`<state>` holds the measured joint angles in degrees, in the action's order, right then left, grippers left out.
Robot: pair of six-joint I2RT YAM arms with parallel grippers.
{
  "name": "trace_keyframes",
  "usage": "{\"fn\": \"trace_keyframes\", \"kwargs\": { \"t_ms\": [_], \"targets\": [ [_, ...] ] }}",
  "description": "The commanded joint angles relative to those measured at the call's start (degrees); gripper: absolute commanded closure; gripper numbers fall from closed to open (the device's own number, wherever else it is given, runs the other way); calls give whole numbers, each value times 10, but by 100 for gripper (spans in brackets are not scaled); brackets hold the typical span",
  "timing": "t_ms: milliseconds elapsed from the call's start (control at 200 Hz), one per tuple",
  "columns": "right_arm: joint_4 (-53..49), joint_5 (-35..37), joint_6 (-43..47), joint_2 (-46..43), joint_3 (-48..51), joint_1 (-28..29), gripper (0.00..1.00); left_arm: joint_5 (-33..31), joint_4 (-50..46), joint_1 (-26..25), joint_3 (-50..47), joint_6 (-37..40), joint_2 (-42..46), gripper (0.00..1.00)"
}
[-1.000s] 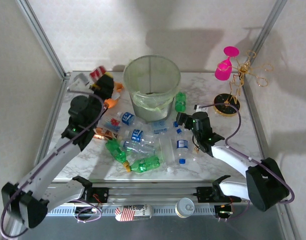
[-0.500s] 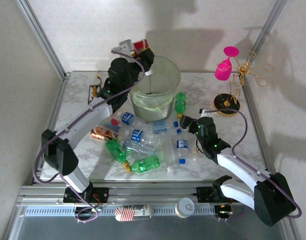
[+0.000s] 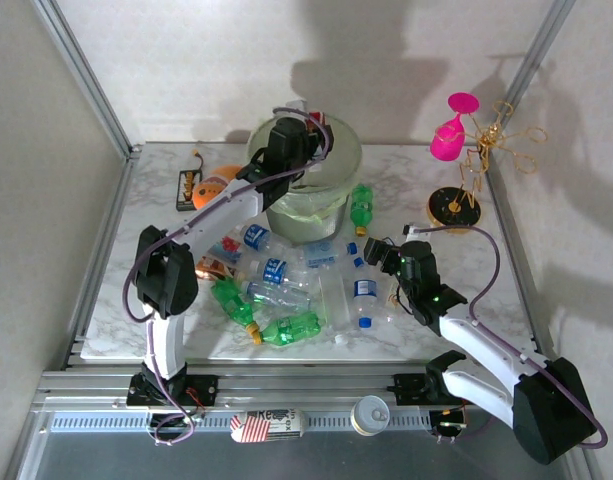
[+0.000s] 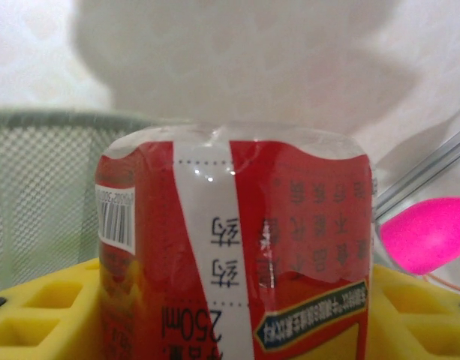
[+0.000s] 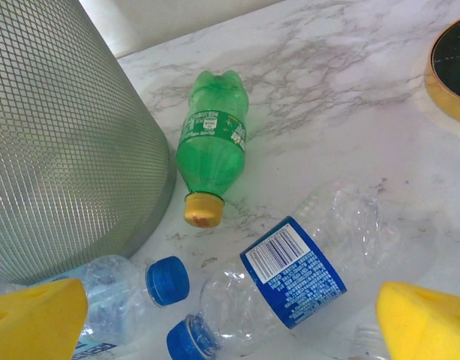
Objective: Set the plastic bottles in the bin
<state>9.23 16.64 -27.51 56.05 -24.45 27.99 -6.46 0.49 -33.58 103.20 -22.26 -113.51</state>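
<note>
Swung from left of the bin (image 3: 338,195) to above its rim, left fingers (image 4: 42,315) clamp a red-labelled bottle (image 4: 237,255), likely ready to drop; right fingers (image 5: 425,319) gape empty over blue-capped bottles (image 5: 290,277) beside the bin.

Left arm (image 3: 226,205) has swung the red-labelled bottle (image 4: 230,255) up, apparently over the bin (image 3: 348,160).

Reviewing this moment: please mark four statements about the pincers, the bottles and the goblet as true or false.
1. The left pincer is shut on a red-labelled bottle. True.
2. The right pincer holds something. False: it is open and empty.
3. The green bottle beside the bin stands upright. False: it lies on its side on the table.
4. In the top view, the pink goblet is to the right of the bin. True.
</note>
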Motion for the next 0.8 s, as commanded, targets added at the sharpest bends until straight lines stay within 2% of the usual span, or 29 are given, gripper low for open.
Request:
{"fn": "trace_keyframes", "kwargs": {
  "t_ms": [0,45,140,185,230,416,556,696,796],
  "targets": [
    [-1,-3,-10,-8,9,-4,1,-17,-15,-4,24,10,-5,91],
    [-2,-4,-10,-8,10,-4,1,-17,-17,-3,24,11,-6,82],
    [-3,-2,-10,-7,10,-4,1,-17,-17,-4,26,9,-5,43],
    [-3,-1,-10,-5,9,-4,1,-17,-16,-5,27,8,-2,34],
    [-3,-1,-11,-4,8,-5,1,-17,-14,-6,28,8,1,28],
    [-4,1,-9,9,-1,-6,1,-12,-5,-16,25,15,25,19],
    [-4,1,-9,22,-11,-7,1,-12,9,-29,11,26,58,17],
    [-3,0,-13,34,-20,-8,1,-17,52,-39,-41,33,116,16],
    [-4,-1,-17,46,-26,-10,1,-29,104,-42,-113,26,176,15]
  ]
}}
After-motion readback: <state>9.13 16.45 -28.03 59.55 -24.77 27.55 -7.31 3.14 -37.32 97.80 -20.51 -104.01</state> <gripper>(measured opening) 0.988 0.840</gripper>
